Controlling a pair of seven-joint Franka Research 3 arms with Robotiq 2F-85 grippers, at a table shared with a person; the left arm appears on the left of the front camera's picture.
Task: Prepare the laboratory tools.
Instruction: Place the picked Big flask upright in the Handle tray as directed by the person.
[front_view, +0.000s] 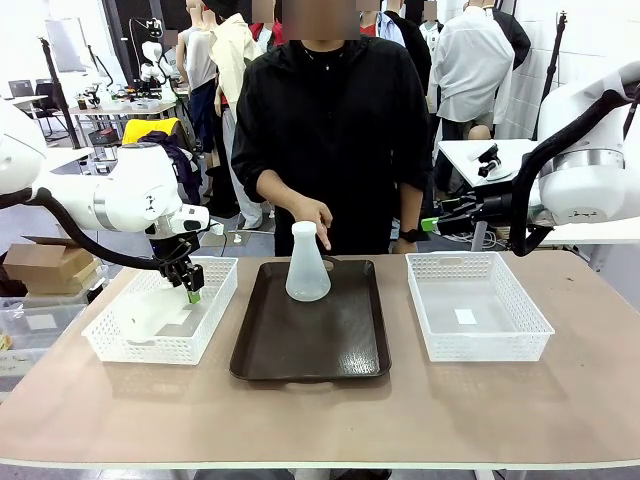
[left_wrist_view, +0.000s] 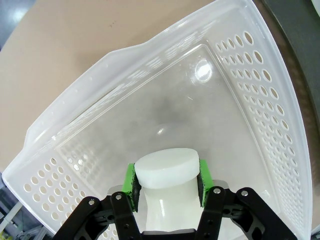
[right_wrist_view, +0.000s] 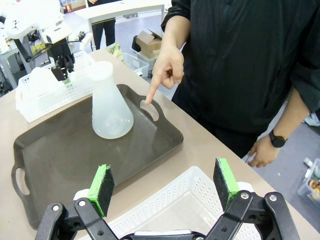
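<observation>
A tan table (front_view: 330, 420) stands in a busy workroom, with a person in a black top (front_view: 335, 110) at its far side and other tables and people farther back. On the table lie three things in a row: a white lattice basket on the robot's left (front_view: 105, 345), a dark brown tray (front_view: 300, 350) in the middle, and a second white lattice basket (front_view: 478, 345) on the right. One frosted-white conical flask (front_view: 307, 265) stands upright on the far part of the tray, near its far handle. The person's right hand (right_wrist_view: 167, 70) points a finger down at that far handle cutout, just beside the flask but not touching it; the other hand (right_wrist_view: 262, 150), with a dark wristwatch above it, hangs low by the table edge. The left gripper (front_view: 192, 290) reaches down into the left basket, and in the left wrist view its green pads (left_wrist_view: 131, 182) pinch the neck of a second frosted flask (left_wrist_view: 167, 170) from both sides, just under the flat rim, with the basket floor beyond. Whether that flask rests on the basket floor cannot be told. The right gripper (right_wrist_view: 165, 185) hovers over the right basket's far edge, jaws spread wide and holding nothing.
</observation>
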